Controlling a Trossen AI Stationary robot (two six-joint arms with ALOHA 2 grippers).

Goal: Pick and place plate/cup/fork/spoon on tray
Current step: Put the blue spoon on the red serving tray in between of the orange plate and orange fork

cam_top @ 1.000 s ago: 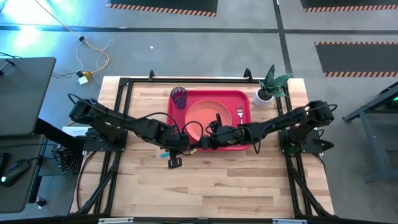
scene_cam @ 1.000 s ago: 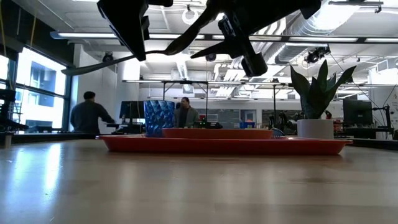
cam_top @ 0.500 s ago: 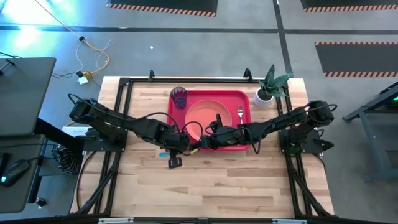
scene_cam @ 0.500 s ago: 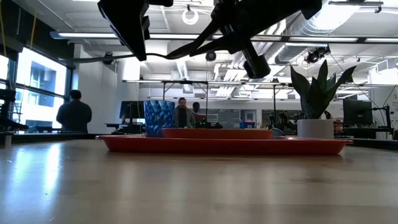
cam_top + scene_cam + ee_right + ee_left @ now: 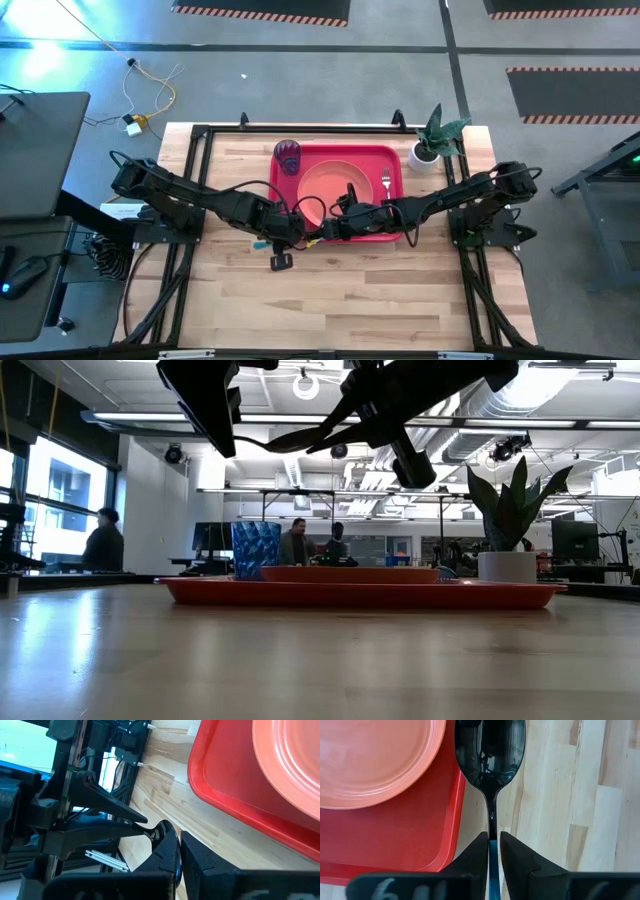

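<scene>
The red tray (image 5: 345,151) holds the salmon plate (image 5: 335,186), the fork (image 5: 386,184) on its right side and the blue-purple cup (image 5: 288,156) at its far left corner. The spoon (image 5: 490,750), with a dark bowl and a teal handle, hangs above the tray's near left corner. My left gripper (image 5: 300,236) has just begun to open around its handle, coming from the left. My right gripper (image 5: 326,231) is shut on its bowl, coming from the right. In the low view both grippers (image 5: 400,430) hang high above the tray (image 5: 360,594). My left gripper has its two fingers slightly open around the spoon's teal handle (image 5: 492,847), just behind the dark neck. The fingers come from the table's left and lie along the handle. The spoon juts out beyond them, clear of tray and table. My right gripper pinches the bowl (image 5: 165,831) of the spoon between its two fingers (image 5: 197,857), coming from the table's right. The bowl shows edge-on between them. How far back it reaches I cannot tell.
A white pot with a green plant (image 5: 430,142) stands off the tray's far right corner. Bare wood (image 5: 340,300) stretches from the tray to the near edge. People stand in the room behind the table (image 5: 100,540).
My right gripper has shut on the spoon's bowl and my left gripper has begun to open around the handle. Both arms have stayed above the tray's near left corner, and the spoon has tilted, its handle end now higher. People in the background have walked about.
</scene>
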